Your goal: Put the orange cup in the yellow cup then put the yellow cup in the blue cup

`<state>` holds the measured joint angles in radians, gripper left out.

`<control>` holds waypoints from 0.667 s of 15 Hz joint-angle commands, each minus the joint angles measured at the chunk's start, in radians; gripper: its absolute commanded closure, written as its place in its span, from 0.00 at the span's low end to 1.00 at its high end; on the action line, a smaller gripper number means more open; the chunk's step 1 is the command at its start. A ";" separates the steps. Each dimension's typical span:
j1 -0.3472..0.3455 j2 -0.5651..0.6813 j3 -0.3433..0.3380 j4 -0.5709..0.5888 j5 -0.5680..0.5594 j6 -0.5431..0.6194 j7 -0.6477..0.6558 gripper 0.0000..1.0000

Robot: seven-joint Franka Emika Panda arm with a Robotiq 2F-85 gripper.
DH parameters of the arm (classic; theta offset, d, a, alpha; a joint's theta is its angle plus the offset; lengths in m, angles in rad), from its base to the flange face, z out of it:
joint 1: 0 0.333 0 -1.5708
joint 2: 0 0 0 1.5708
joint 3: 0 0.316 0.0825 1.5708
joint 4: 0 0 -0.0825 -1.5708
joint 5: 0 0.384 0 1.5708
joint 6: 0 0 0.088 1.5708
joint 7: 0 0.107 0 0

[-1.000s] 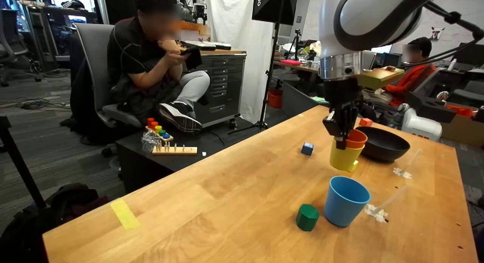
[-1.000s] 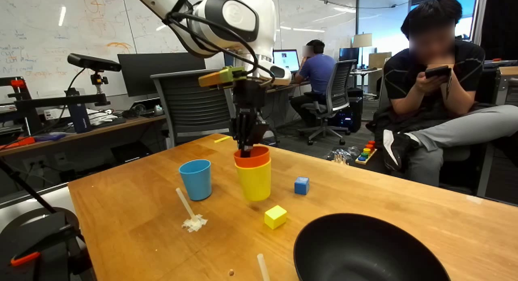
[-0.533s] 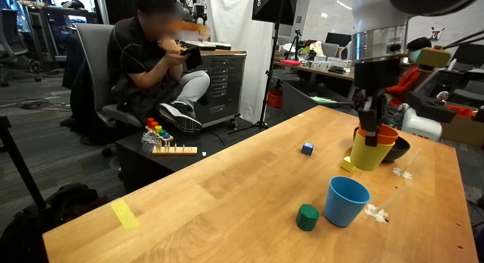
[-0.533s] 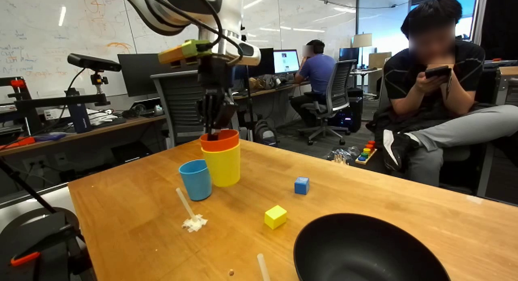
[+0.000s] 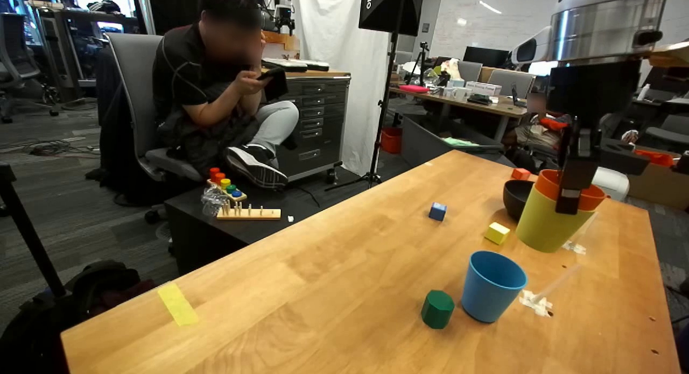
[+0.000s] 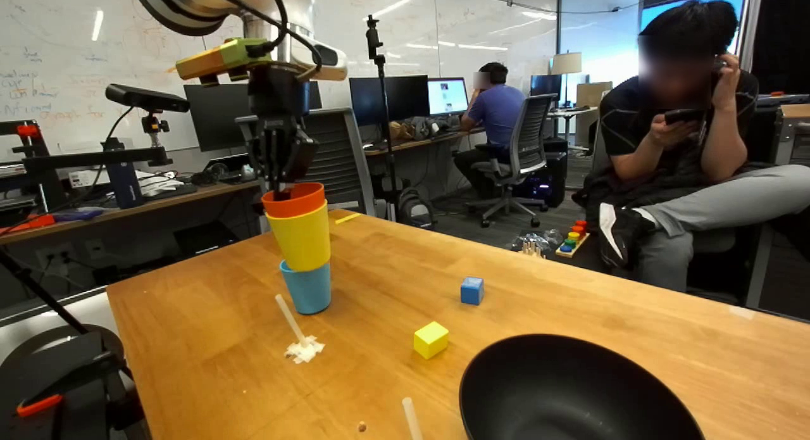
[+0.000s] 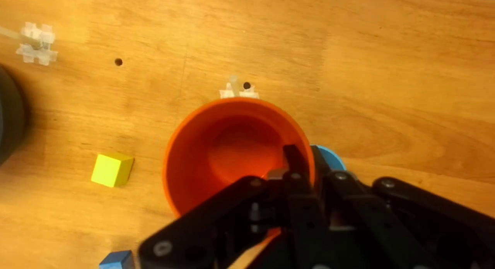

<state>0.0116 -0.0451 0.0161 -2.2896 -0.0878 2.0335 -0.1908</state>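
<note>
The orange cup (image 5: 548, 184) sits nested in the yellow cup (image 5: 546, 223), its rim standing above; both are in the air, slightly tilted in an exterior view. My gripper (image 7: 305, 156) is shut on the orange cup's wall (image 7: 239, 145), one finger inside and one outside; whether it also pinches the yellow rim I cannot tell. In the wrist view the yellow cup is hidden under the orange one. The blue cup (image 5: 492, 288) stands upright on the table; in an exterior view the yellow cup (image 6: 300, 237) overlaps the blue cup's top (image 6: 308, 291). Blue shows partly in the wrist view (image 7: 331, 158).
On the table (image 5: 323, 288) are a green block (image 5: 437, 309) close beside the blue cup, a yellow block (image 6: 431, 340), a blue block (image 6: 472, 290), an orange block (image 5: 520, 173) and a black bowl (image 6: 569, 383). Taped translucent sticks (image 6: 291, 320) stand up from the table.
My gripper has carried the nested cups rightward and nearer in an exterior view, and leftward and up in an exterior view, to overlap the blue cup. The seated person has raised a hand.
</note>
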 commanded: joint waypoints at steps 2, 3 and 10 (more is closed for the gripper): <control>0.034 -0.074 0.022 -0.077 0.036 0.069 -0.036 0.98; 0.041 -0.072 0.027 -0.082 0.037 0.084 -0.034 0.98; 0.070 -0.026 0.049 -0.095 0.025 0.185 -0.014 0.98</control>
<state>0.0740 -0.0715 0.0562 -2.3695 -0.0709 2.1696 -0.2004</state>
